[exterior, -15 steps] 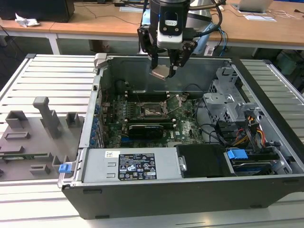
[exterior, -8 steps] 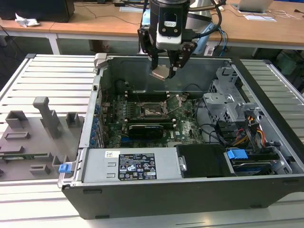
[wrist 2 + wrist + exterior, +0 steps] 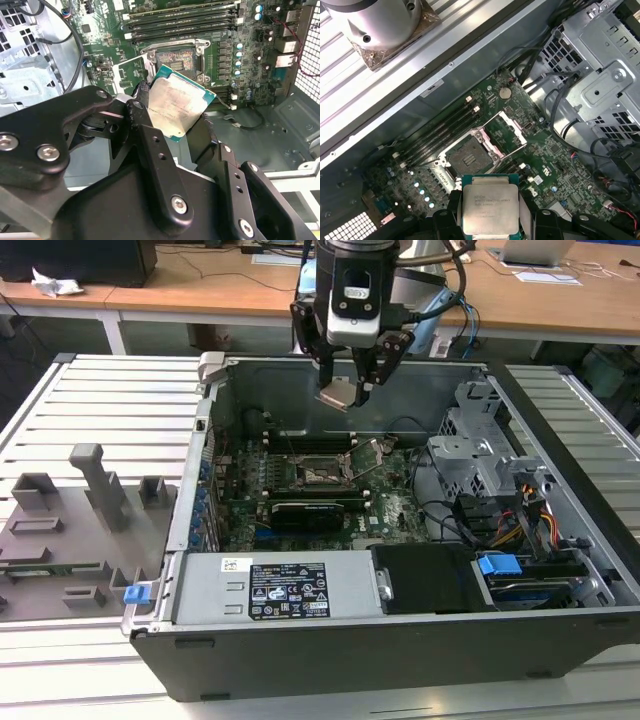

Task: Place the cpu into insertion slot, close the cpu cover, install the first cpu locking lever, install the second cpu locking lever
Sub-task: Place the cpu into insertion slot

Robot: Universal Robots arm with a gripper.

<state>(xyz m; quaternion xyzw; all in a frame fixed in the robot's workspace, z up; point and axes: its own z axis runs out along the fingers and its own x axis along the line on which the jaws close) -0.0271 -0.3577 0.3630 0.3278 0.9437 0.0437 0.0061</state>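
CPU (image 3: 337,395) hangs tilted in mid-air above the board, held by the gripper (image 3: 346,390), whose jaws pinch its edges. In the exterior view it sits at 12 o'clock from the bare slot (image 3: 322,475). The cover (image 3: 377,453) stands flipped open at the slot's 2 o'clock.

cpu (image 3: 490,210) top: dull silvery-tan metal, faintly smudged. gripper (image 3: 175,112): matt black, probably plastic. motherboard (image 3: 555,150): green, slightly glossy. case wall (image 3: 400,655): dark matt sheet metal.

Slatted alu table (image 3: 110,400) carries open PC case (image 3: 300,650) & grey fixture tray (image 3: 50,540).
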